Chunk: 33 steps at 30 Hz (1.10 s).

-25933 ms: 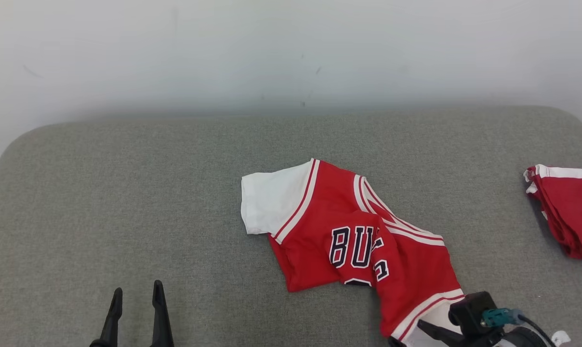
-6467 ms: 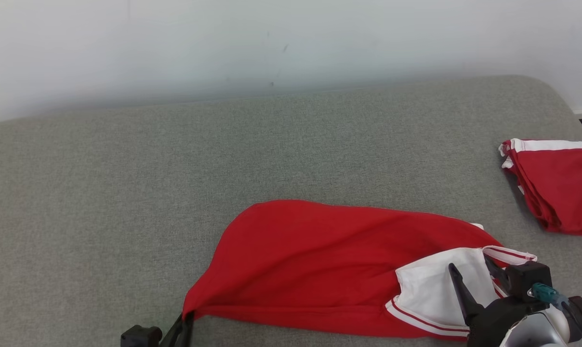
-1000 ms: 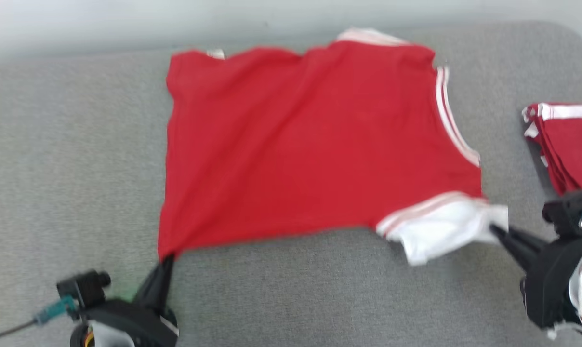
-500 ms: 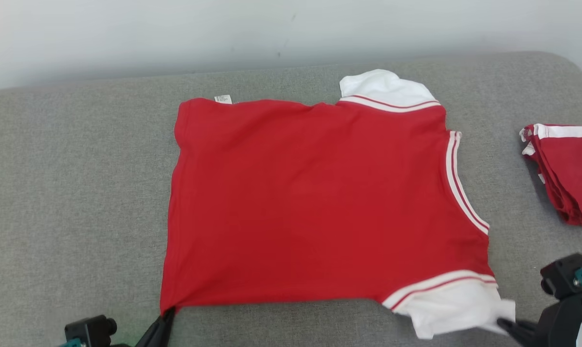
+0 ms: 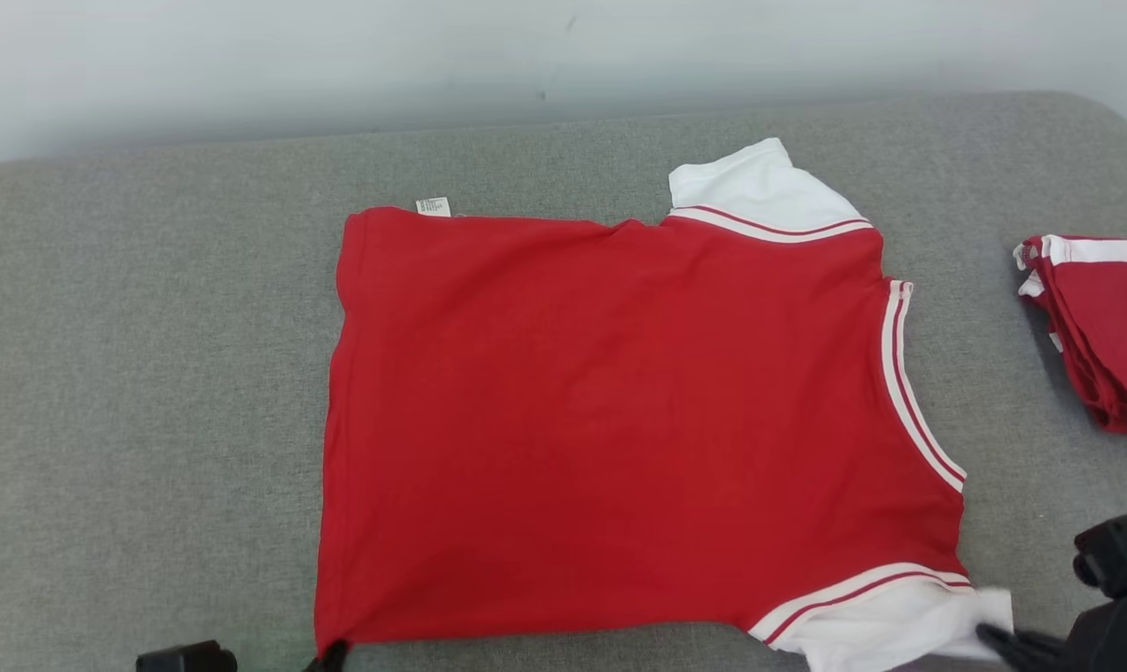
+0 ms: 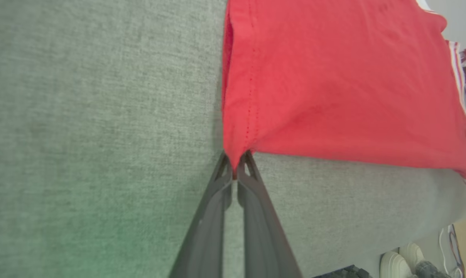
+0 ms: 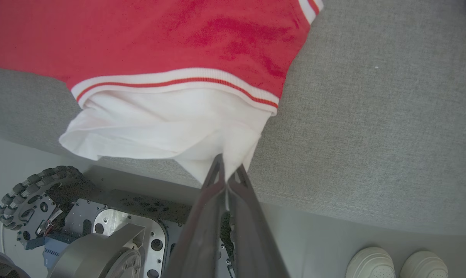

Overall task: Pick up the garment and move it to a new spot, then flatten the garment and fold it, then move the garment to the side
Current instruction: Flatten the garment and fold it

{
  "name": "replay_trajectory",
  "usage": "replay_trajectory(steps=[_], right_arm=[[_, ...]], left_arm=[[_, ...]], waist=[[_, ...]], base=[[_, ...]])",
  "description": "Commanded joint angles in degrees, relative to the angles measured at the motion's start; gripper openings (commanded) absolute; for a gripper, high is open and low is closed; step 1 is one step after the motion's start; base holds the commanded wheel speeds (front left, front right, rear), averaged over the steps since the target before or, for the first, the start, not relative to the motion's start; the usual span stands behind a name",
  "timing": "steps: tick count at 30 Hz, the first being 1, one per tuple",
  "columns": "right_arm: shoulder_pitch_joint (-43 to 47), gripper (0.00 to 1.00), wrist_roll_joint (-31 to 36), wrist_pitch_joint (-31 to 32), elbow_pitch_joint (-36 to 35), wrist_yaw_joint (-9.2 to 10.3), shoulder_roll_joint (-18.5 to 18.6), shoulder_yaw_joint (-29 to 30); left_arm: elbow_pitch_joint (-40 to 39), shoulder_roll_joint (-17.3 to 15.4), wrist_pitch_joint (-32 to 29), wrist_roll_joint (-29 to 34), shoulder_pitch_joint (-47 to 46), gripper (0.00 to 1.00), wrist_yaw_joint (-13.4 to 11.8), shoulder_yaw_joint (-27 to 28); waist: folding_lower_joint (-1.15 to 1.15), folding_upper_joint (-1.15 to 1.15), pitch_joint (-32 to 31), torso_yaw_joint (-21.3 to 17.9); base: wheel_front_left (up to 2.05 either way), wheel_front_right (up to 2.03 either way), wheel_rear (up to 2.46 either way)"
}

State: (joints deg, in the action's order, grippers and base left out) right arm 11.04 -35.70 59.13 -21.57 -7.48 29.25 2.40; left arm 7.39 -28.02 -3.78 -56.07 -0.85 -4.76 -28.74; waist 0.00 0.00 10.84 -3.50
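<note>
Clamped: left pincer (image 6: 235,168) on garment (image 5: 619,420) hem, right pincer (image 7: 226,174) on white sleeve (image 7: 171,127); perhaps shoes (image 7: 395,262) below.

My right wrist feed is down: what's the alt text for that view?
The right gripper, fingers together, pinches the white sleeve of the red garment, which lies spread on the grey padded surface. Past that surface's edge are the robot's wheeled base and a pair of pale shoes.

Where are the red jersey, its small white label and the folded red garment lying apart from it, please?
red jersey (image 5: 619,420), head view, middle of its red panel.
white label (image 5: 433,206), head view, centre of the tag.
folded red garment (image 5: 1109,322), head view, its red top layer.
</note>
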Motion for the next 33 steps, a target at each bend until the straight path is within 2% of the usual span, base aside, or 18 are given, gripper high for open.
replay_trajectory(steps=[1, 6, 12, 22, 27, 33], right_arm=[[-1.4, 0.0, 0.7, -2.8, -0.9, 0.01, 0.7, 0.0], [-5.1, 0.0, 2.5, -11.5, -0.8, 0.01, 3.7, -2.2], [-10.8, 0.0, 5.0, -22.4, 3.4, 0.01, 6.2, -5.4], [-19.3, 0.0, 7.7, -34.1, 11.5, 0.01, 7.0, -11.0], [-23.6, 0.0, 8.2, -37.5, 15.8, 0.01, 7.1, -14.2], [-27.6, 0.0, 9.5, -42.7, 19.9, 0.01, 7.3, -15.2]], left_arm=[[-1.8, 0.3, 0.7, -0.6, 0.6, 0.0, 0.3, 0.6], [-4.8, 0.7, 0.7, 0.3, -2.6, 0.0, -0.7, 1.0], [-4.6, 2.7, 1.3, 2.0, -8.3, 0.0, -3.0, 1.7], [1.3, 5.4, 0.1, 5.9, -16.2, 0.0, -6.8, -0.2], [3.5, 6.2, 0.9, 6.9, -18.7, 0.0, -7.1, -0.4], [5.5, 6.7, 1.7, 8.3, -21.3, 0.0, -7.3, -0.8]], waist=[[0.0, 0.0, 0.3, 0.2], [0.0, 0.0, 1.0, 0.6], [0.0, 0.0, 1.8, 1.1], [0.0, 0.0, 3.9, 1.5], [0.0, 0.0, 5.1, 1.8], [0.0, 0.0, 6.5, 2.2]], base=[[0.0, 0.0, 0.0], [0.0, 0.0, 0.0], [0.0, 0.0, 0.0], [0.0, 0.0, 0.0], [0.0, 0.0, 0.0], [0.0, 0.0, 0.0]])
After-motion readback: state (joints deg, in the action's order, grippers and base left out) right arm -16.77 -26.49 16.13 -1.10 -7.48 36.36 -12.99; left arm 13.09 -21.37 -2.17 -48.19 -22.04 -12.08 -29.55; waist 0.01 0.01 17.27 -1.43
